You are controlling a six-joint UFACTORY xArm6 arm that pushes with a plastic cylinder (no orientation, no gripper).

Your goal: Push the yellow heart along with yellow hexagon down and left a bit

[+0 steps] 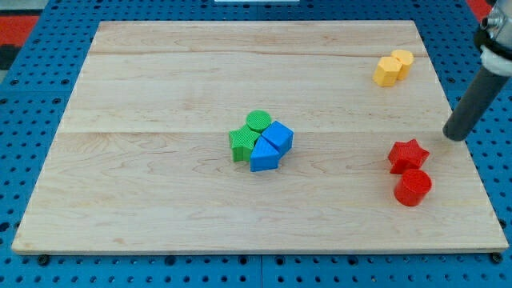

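Observation:
The yellow hexagon (387, 71) and the yellow heart (402, 61) sit touching each other near the board's top right corner, the heart up and right of the hexagon. My tip (454, 136) is at the right edge of the board, below and right of the yellow pair, and up and right of the red star (408, 154). It touches no block.
A red cylinder (413, 187) lies just below the red star. In the board's middle a cluster holds a green cylinder (258, 121), a green star (242, 143), a blue cube (278, 136) and a blue triangular block (263, 155). The wooden board (160, 80) rests on a blue pegboard.

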